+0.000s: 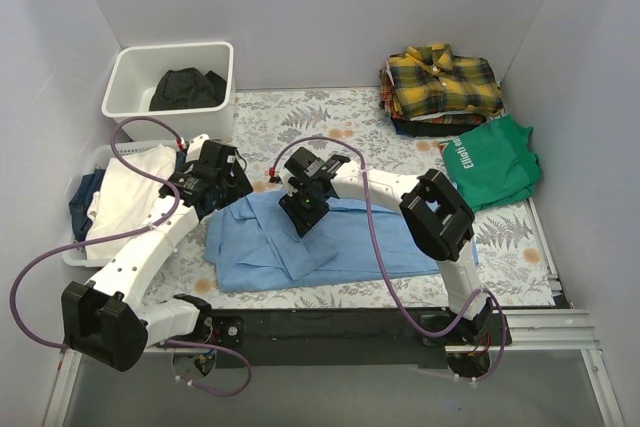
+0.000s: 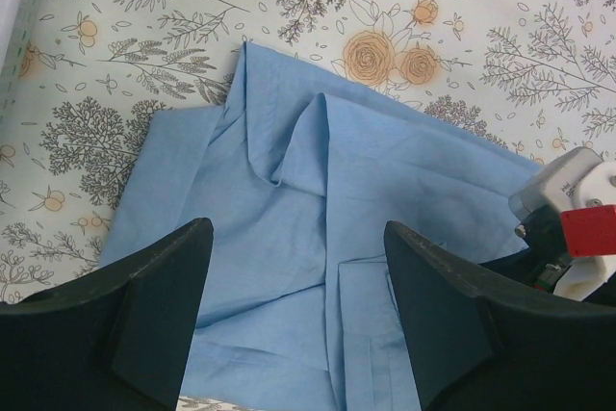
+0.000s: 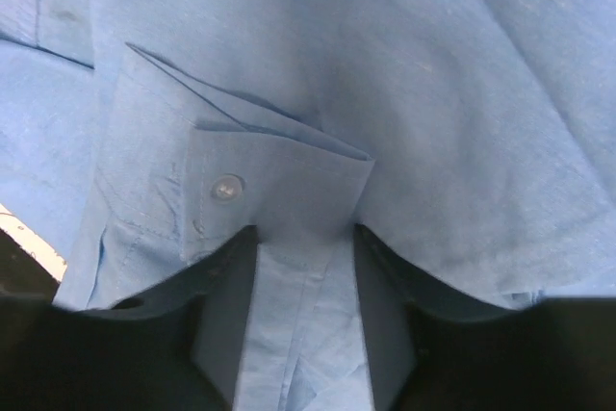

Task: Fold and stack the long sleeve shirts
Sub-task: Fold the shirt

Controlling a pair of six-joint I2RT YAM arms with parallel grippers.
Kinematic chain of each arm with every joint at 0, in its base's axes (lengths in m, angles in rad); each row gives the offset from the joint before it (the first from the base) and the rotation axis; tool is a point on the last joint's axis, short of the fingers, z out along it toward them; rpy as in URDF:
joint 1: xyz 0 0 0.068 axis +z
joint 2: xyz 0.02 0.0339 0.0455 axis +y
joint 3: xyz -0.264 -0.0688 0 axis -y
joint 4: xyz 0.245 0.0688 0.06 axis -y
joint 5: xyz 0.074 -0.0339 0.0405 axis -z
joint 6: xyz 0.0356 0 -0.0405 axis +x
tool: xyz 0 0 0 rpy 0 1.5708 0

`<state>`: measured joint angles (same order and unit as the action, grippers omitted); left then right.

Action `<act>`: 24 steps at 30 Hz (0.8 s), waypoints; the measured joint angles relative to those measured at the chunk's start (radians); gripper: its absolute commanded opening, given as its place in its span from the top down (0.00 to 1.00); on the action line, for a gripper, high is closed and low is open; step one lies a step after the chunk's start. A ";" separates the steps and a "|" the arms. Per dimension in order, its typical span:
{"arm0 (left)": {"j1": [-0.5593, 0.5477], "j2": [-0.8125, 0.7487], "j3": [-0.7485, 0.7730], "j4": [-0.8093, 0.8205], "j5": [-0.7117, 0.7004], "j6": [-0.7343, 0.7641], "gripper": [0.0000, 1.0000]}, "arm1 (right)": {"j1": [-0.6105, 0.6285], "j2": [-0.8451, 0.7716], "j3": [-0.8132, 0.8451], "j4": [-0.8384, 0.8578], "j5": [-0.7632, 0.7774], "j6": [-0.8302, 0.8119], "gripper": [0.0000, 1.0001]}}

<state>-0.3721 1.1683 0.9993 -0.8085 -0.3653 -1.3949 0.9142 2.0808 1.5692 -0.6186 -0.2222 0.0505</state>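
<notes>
The light blue shirt (image 1: 340,252) lies partly folded on the flowered table near the front. My right gripper (image 1: 305,209) is over its upper middle. In the right wrist view that gripper (image 3: 298,257) is closing on the sleeve cuff (image 3: 260,180), which has a button and lies folded over the shirt body. My left gripper (image 1: 225,182) is open and empty above the shirt's left part; in the left wrist view its jaws (image 2: 298,276) stand wide apart over the blue cloth (image 2: 318,170). The yellow-and-black plaid shirt (image 1: 440,82) lies folded on a pile at the back right.
A green T-shirt (image 1: 492,162) lies by the right wall. A white bin (image 1: 140,59) at the back left holds a black garment (image 1: 187,89). A basket (image 1: 78,255) at the left holds white cloth (image 1: 130,192) and dark cloth.
</notes>
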 measured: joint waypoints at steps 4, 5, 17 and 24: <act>0.021 0.000 0.000 0.001 0.014 0.015 0.28 | 0.010 0.000 0.006 0.006 -0.009 0.001 0.75; 0.025 0.000 0.000 0.001 0.016 0.019 0.28 | 0.013 0.000 0.006 0.008 -0.009 0.001 0.86; 0.050 0.005 -0.010 0.042 0.074 0.065 0.28 | 0.022 -0.223 -0.076 0.015 0.072 0.044 0.99; 0.050 0.055 -0.026 0.100 0.118 0.100 0.28 | 0.023 -0.583 -0.233 0.055 0.285 0.070 0.99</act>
<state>-0.3225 1.2232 0.9730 -0.7086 -0.2474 -1.2953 0.9367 1.4979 1.3357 -0.5640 0.0624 0.1204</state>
